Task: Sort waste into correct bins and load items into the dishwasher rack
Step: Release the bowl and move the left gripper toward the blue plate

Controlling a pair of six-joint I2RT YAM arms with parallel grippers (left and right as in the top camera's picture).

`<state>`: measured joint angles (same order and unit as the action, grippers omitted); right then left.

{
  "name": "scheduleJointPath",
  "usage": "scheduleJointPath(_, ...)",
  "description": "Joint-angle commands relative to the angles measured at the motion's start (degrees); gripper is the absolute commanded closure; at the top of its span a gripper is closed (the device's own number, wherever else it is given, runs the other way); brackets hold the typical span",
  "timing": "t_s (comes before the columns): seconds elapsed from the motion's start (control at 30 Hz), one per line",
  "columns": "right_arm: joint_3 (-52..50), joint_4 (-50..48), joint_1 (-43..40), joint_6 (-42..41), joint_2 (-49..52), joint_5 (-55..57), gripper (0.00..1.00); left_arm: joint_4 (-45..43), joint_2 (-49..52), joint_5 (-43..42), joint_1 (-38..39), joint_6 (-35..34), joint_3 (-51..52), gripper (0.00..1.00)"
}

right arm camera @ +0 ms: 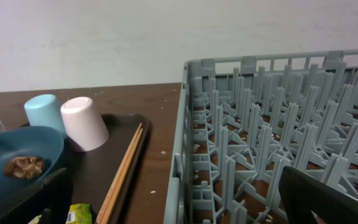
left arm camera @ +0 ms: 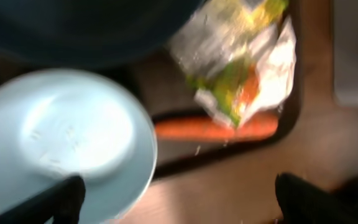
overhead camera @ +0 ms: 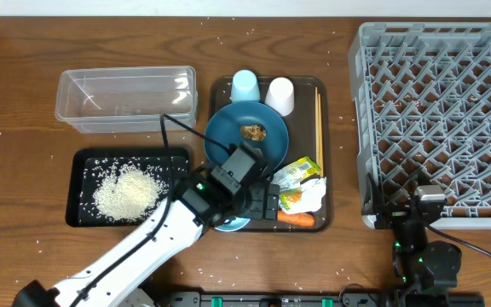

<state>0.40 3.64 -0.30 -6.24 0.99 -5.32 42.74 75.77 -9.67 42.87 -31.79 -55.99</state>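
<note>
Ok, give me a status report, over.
Left gripper open, empty, hovering by the light-blue bowl and carrot. Right gripper open, idle beside the rack. Wrapper and carrot on the serving tray, nothing blocking them.

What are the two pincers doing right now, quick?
Left pincer: open, holding nothing.
Right pincer: open, holding nothing.

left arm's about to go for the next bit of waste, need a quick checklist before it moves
1. left jaws open, nothing held: ok
2. right jaws open, nothing held: ok
3. rice pile in black tray: ok
4. wrapper and carrot binned: not ok, both lie on the brown tray
5. plate cleared: not ok, brown lump on it
6. bowl emptied: ok
</note>
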Motion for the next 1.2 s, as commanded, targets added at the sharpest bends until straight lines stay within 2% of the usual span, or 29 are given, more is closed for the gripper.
scheduleJointPath(0.0, -0.09, 0.24, -0.28, 0.74, -0.13, 0.39, 0.01, 5.88, 0.61, 2.84, -0.63, 2.89, -9.2, 0.02)
scheduleJointPath(0.17, -0.09, 0.24, -0.28, 0.74, -0.13, 0.39, 0.01, 15.82, 5.53, 2.27, -1.73, 5.18, -22.05, 0.01)
scheduleJointPath(0.33, -0.09, 0.24, -0.28, 0.74, -0.13, 0.39, 0.01, 19.32, 14.45, -0.31, -1.7, 11.08, -29.68, 0.0)
scheduleJointPath(0.43, -0.09, 0.24, -0.28, 0.74, -0.13, 0.39, 0.01, 17.46, 19.63, 2.86, -1.73, 11.26, -31.01, 0.0)
scheduleJointPath(0.7, -0.09, 0.24, -0.28, 0.74, -0.13, 0.39, 0.01, 5.81, 28.11, 8.28, -1.7, 11.87, -30.88, 0.01)
scheduleJointPath(0.9, -0.09, 0.24, -0.28, 0.74, -0.13, 0.39, 0.01, 1.2, 32.26, 8.5, -1.66, 11.89, -30.82, 0.0)
scheduleJointPath(0.97, -0.09, 0.24, -0.28, 0.74, -0.13, 0.39, 0.01, 0.87, 33.64, 8.5, -1.66, 11.87, -30.82, 0.05)
scheduleJointPath(1.07, -0.09, 0.24, -0.28, 0.74, -0.11, 0.39, 0.01, 0.61, 35.82, 8.5, -1.66, 11.87, -30.82, 0.2)
scheduleJointPath(1.17, -0.09, 0.24, -0.28, 0.74, -0.11, 0.39, 0.01, 0.61, 38.07, 8.96, -1.66, 11.85, -30.82, 0.22)
